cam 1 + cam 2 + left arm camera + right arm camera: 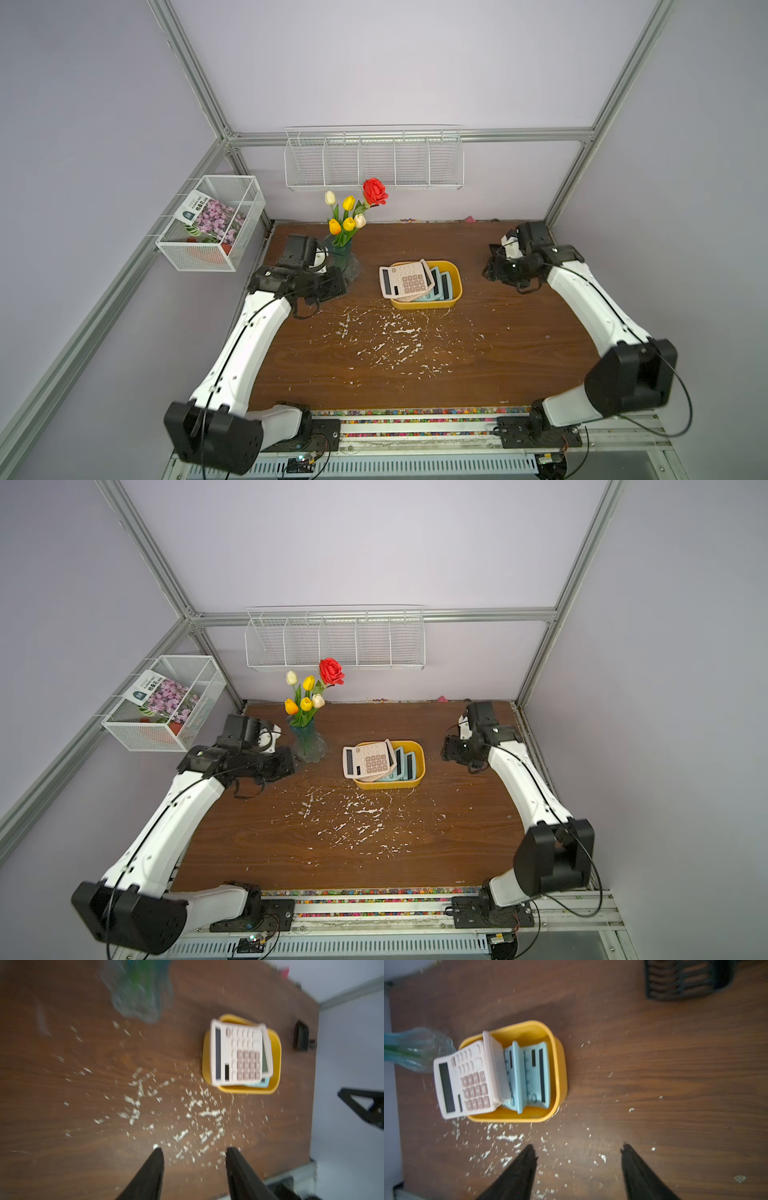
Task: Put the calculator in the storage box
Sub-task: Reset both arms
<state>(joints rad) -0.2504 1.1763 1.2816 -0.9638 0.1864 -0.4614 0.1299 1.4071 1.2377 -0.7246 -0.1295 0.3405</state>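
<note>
Four views, one moment. Both top views show the whole cell. The yellow box (419, 304) sits near the middle of the brown tabletop (519, 332), and a glass vase (343, 259) of flowers (353, 208) stands near the box on the robot's left. White flecks (386, 336) are scattered in front of the box, and wire baskets (374, 162) hang on the walls. Neither wrist view takes in the baskets or the blooms. Both arms stand well apart from the box, one on each side.

The top views do not resolve the fingers; the wrist views do. Left hand (195, 1150): released, fingers spread above wood and flecks, nothing between them. Right hand (578, 1147): likewise released and empty.

The calculator (465, 1082) is pale pink, with darker pink number keys and a dark display strip. It lies face up and tilted on top of the box's contents. Its keypad end is inside, and its display end overhangs the rim on the vase side.

In the blurred left wrist view the calculator (236, 1053) covers most of the box (249, 1091). Only the right wrist view looks past it: a second pink unit (497, 1068) leans beneath, and two blue calculators (537, 1072) lean tilted and overlapping inside the box (517, 1119). In a top view the blue calculators (440, 286) appear only as a narrow strip.
</note>
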